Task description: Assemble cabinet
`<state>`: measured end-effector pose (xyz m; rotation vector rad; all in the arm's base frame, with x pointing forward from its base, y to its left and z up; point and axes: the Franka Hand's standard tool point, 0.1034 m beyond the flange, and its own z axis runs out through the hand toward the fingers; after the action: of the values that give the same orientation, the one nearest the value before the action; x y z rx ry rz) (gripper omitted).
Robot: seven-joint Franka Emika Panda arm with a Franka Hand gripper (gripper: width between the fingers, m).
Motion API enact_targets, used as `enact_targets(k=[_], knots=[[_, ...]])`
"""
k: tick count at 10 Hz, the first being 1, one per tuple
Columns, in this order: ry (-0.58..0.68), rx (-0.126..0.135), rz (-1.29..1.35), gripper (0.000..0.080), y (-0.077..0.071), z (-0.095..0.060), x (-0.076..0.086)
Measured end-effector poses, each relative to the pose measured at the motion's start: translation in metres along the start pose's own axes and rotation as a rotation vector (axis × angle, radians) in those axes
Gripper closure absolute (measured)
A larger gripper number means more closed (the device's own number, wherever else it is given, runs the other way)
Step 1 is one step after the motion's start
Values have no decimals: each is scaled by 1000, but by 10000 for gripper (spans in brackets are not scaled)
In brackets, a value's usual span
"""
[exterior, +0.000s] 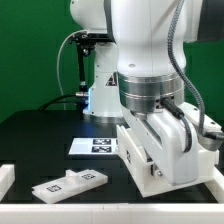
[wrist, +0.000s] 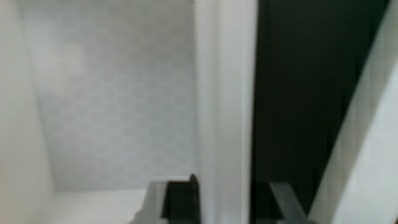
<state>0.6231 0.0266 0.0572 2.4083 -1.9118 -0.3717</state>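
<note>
The cabinet box [exterior: 165,158] is a white open box that is held tilted over the black table at the exterior view's right. My gripper [exterior: 158,128] comes down on it from above, and its fingertips are hidden among the box walls. In the wrist view the gripper [wrist: 228,198] is shut on one upright white wall [wrist: 224,90] of the box, with a dark finger [wrist: 178,202] on either side of it. A flat white cabinet panel [exterior: 70,182] with marker tags lies on the table in front, to the exterior view's left.
The marker board [exterior: 95,146] lies flat behind the panel, near the robot base [exterior: 100,90]. A white block [exterior: 5,178] shows at the exterior view's left edge. A white ledge [exterior: 110,213] runs along the front.
</note>
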Motion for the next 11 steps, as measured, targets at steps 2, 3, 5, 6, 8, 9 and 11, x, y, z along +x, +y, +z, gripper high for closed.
enact_targets(k=[2,3,5,6,8,9,11], knots=[[-1,-1,-1,709,0,2,-1],[-1,-2,-1,709,0,2,-1],[-2,-30,107,709,1,9,0],[7,-18,206,709,-7,12,-4],[30,-21,202,709,-16,18,-9],[59,-23,211,709,-18,18,-9],[98,-17,189,709,-18,18,-9]])
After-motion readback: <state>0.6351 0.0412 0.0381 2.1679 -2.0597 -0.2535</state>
